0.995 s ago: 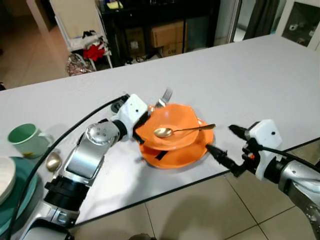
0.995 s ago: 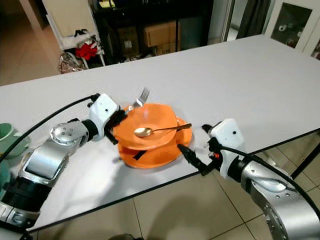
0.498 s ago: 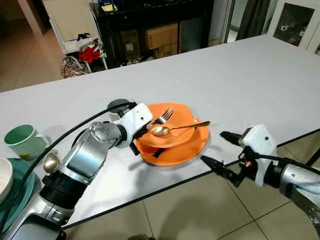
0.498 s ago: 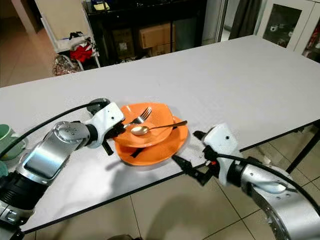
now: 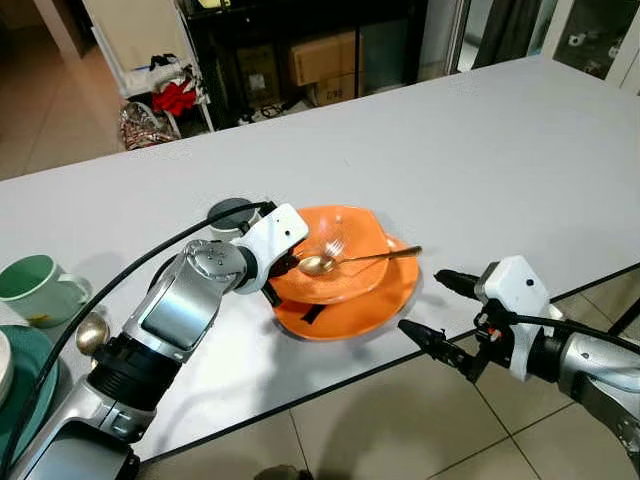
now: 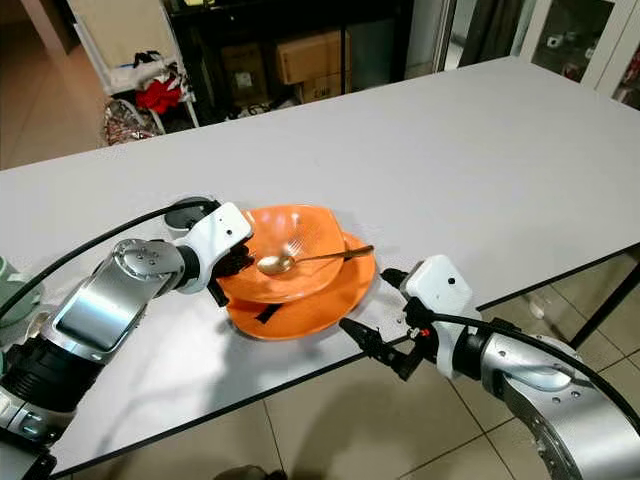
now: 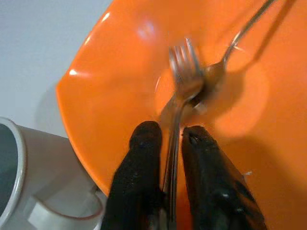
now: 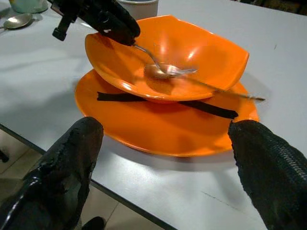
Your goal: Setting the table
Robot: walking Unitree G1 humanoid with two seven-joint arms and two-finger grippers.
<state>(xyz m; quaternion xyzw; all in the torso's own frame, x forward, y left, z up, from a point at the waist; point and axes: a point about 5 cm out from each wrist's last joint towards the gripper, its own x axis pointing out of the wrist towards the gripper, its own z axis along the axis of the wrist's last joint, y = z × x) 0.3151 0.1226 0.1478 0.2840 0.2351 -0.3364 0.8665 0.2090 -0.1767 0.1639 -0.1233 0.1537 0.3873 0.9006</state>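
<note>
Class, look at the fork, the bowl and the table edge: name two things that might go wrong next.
1. The left gripper pinches the fork inside the orange bowl; lowering it may knock the gold spoon off the rim.
2. The orange plate sits near the table's edge, with the open right gripper just past it: a nudge might tip it.

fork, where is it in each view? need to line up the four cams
Left eye: fork inside the orange bowl, tines beside the gold spoon.
Right eye: fork at the bowl's centre.
Left wrist: fork runs out from between the left gripper fingers.
Right wrist: fork reaches from the left gripper down into the bowl.
Shared landmark: the orange bowl.
</note>
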